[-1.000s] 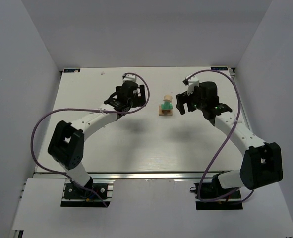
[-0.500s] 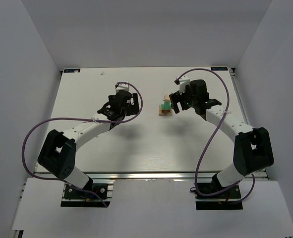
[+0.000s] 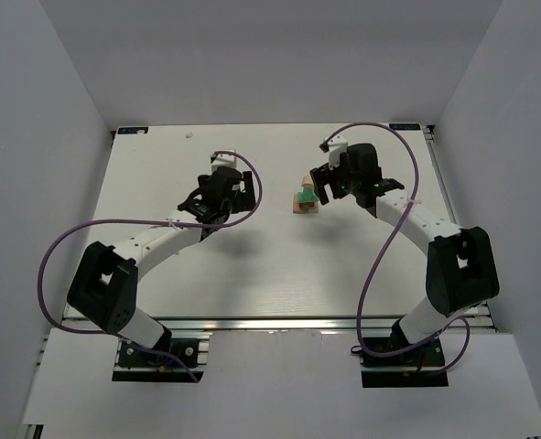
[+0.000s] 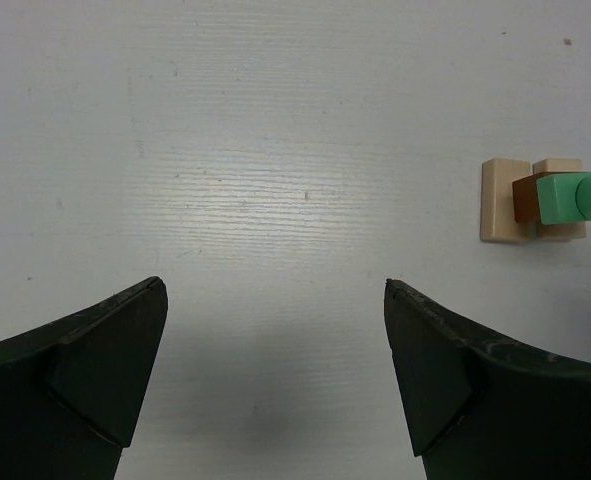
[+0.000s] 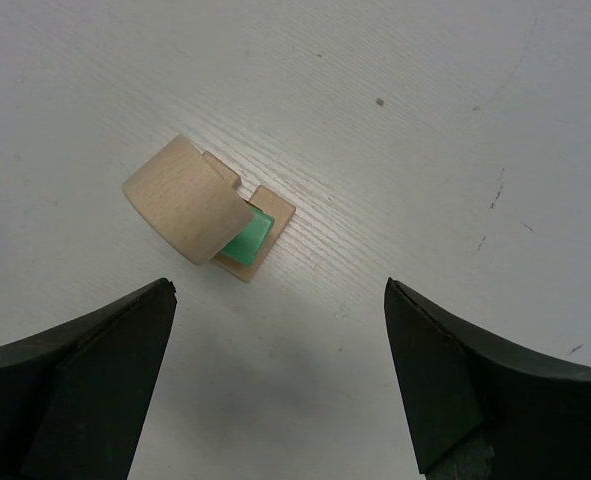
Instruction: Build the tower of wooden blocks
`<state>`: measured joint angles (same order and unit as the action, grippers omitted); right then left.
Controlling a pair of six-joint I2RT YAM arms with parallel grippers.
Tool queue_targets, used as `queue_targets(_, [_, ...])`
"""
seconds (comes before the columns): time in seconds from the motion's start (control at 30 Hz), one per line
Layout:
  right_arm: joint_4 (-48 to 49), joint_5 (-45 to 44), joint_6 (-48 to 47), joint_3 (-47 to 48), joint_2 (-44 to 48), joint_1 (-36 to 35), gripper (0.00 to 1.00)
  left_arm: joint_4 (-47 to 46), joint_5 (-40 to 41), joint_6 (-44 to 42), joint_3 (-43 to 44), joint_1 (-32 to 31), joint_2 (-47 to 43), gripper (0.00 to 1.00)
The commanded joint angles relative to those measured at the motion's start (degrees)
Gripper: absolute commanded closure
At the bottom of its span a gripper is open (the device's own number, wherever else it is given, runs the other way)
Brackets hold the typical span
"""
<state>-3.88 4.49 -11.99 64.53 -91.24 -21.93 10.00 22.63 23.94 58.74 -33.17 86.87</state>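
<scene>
The wood block tower (image 3: 306,198) stands near the table's middle back: pale tan base blocks, a dark brown block, a mint green block and a tan rounded block on top. In the left wrist view it (image 4: 537,198) sits at the right edge, far from the fingers. In the right wrist view it (image 5: 200,210) is seen from above, just ahead of the fingers. My left gripper (image 3: 222,194) is open and empty, to the tower's left. My right gripper (image 3: 323,187) is open and empty, close beside the tower's right.
The white table (image 3: 252,265) is walled by white panels at the left, right and back. Purple cables loop from both arms. Small dark specks mark the surface (image 5: 379,101).
My right gripper has moved left toward the tower and now sits just beside it. My left gripper shifted left and slightly nearer, away from the tower.
</scene>
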Motion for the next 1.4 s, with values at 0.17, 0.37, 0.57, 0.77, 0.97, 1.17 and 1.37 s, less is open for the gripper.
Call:
queue_targets(0.17, [3.26, -1.67, 1.18, 2.35, -0.52, -0.39, 0.11, -0.42, 1.71, -1.00, -0.12, 0.30, -3.11, 0.02])
queue_targets(0.37, [3.26, -1.33, 1.18, 2.09, -0.78, -0.48, 0.11, -0.68, 1.98, -1.44, -0.91, 0.30, -4.08, 0.02])
queue_targets(0.57, [3.26, -1.24, 1.00, 2.35, -0.87, -0.74, 0.11, -0.68, 1.98, -1.44, -1.08, 0.30, -4.52, 0.02])
queue_targets(0.77, [5.28, -2.82, 1.18, 2.35, -1.48, -0.92, 0.11, -0.60, 2.77, -1.44, -1.43, 0.30, -5.39, 0.02])
queue_targets(0.97, [6.16, -3.44, 1.27, 2.26, -1.40, -1.09, 0.11, -0.59, 2.86, -1.53, -1.79, 0.30, -6.45, 0.02])
queue_targets(1.17, [6.69, -3.61, 1.27, 1.91, -1.04, -1.18, 0.11, -0.86, 3.03, -1.53, -2.14, 0.30, -6.80, 0.02])
queue_targets(1.37, [6.34, -3.18, 1.27, 1.56, -0.70, -1.53, 0.11, -1.03, 2.68, -1.53, -2.66, 0.30, -7.42, 0.02])
